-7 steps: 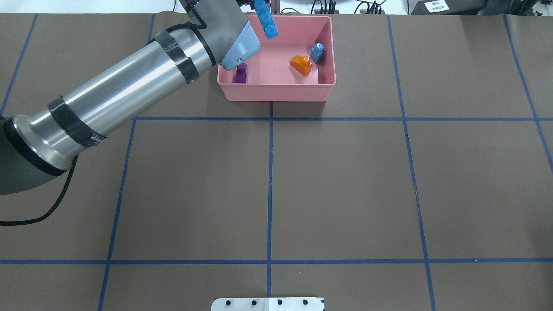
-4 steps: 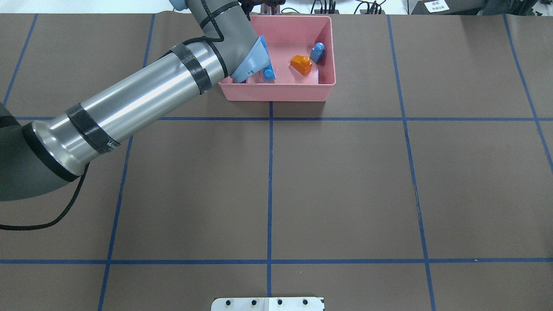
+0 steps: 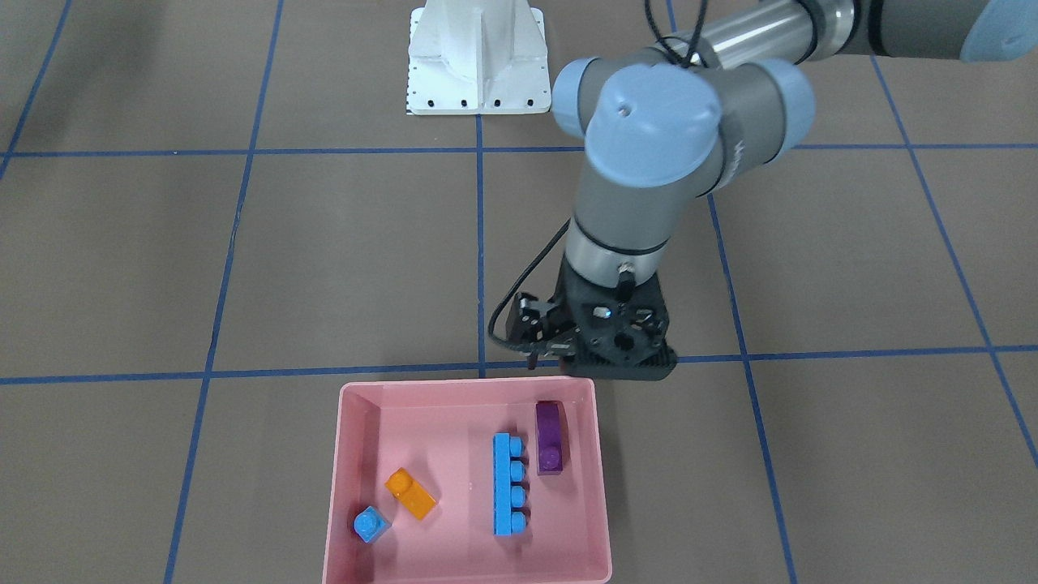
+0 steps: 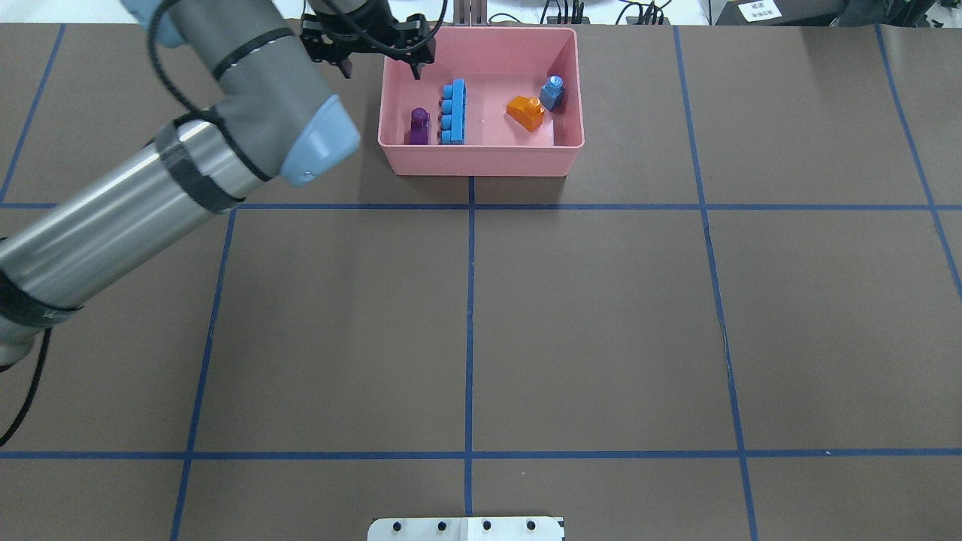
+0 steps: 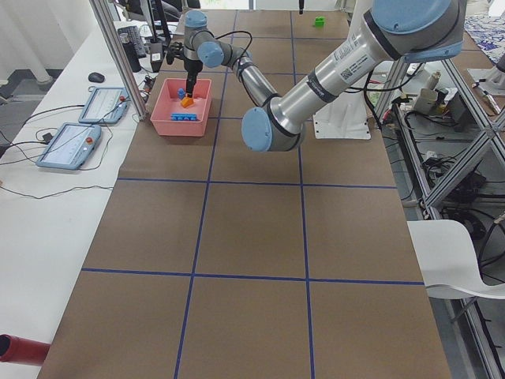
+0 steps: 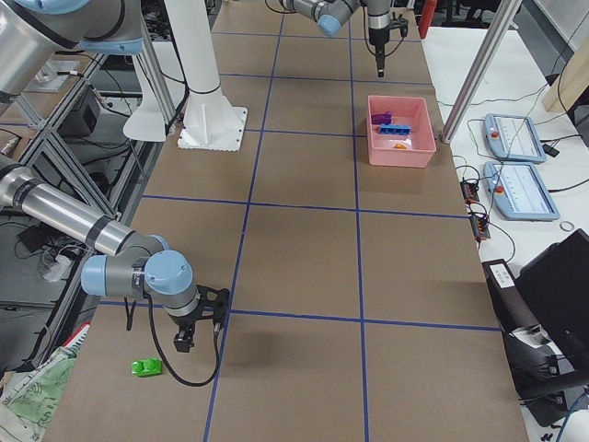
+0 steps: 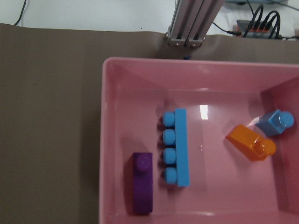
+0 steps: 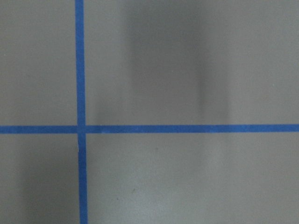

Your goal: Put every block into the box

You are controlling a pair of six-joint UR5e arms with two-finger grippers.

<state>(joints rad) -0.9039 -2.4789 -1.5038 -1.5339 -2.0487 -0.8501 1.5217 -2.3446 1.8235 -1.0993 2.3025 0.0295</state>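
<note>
Release appears complete: left end effector (image 4: 382,73), spread and empty, hangs at box (image 4: 481,158) wall, long blue block (image 4: 453,113) beside it. Green block (image 6: 145,366) lies near right end effector (image 6: 182,343), grip unreadable; fetch next.

In the box (image 4: 481,161), the long brick (image 4: 453,113) lies just right of a shorter brick (image 4: 418,126). Farther right, the wedge brick (image 4: 525,113) and single-stud brick (image 4: 553,92) sit together. A lone brick (image 6: 145,367) lies on the table (image 6: 294,258), well apart.

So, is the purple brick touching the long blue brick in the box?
Apart. The left wrist view shows a strip of bare box between the studs of the long blue brick and the purple brick.
</note>
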